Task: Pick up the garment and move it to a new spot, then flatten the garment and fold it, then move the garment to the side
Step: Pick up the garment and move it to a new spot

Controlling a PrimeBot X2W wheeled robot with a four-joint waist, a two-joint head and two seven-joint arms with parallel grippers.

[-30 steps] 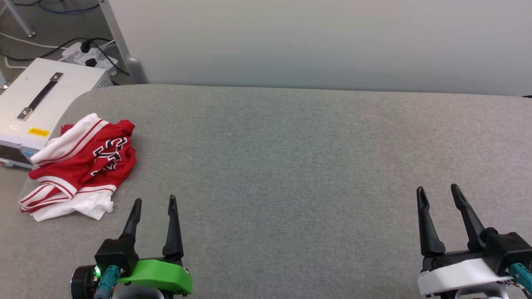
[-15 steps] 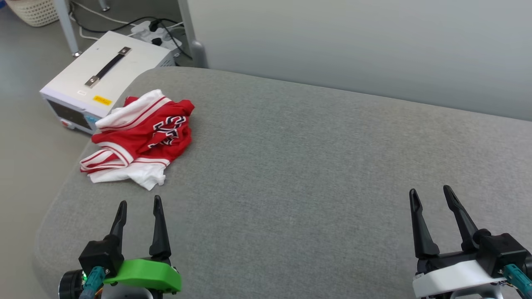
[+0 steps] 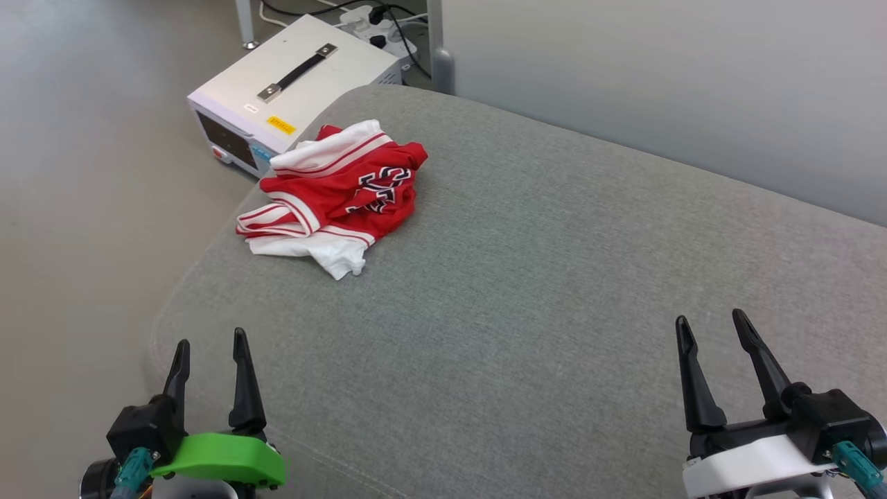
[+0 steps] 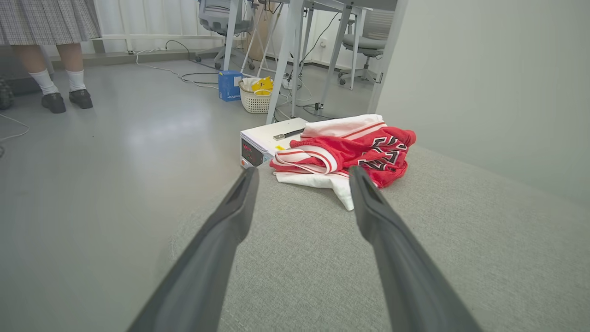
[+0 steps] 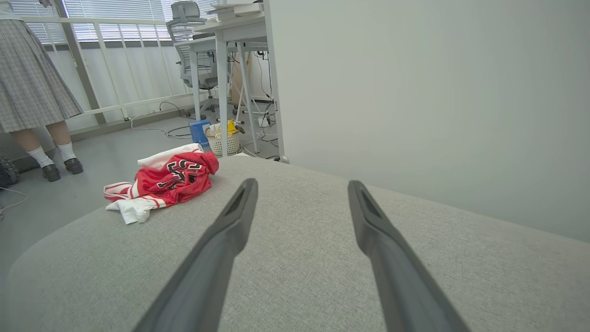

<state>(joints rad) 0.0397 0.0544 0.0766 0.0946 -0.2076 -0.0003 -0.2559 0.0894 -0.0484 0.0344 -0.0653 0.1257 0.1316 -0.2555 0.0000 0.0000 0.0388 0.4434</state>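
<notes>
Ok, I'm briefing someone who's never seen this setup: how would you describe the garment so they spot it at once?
On the wide grey cushioned surface, look to the far left corner beside the white box. The garment lies crumpled there: bright red with white striped trim and black lettering, unlike its plain neighbours.

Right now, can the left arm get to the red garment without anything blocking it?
Probably yes. The left tool is open, and bare grey cushion lies between it and the crumpled garment; the white box sits beyond it, off the path.
</notes>
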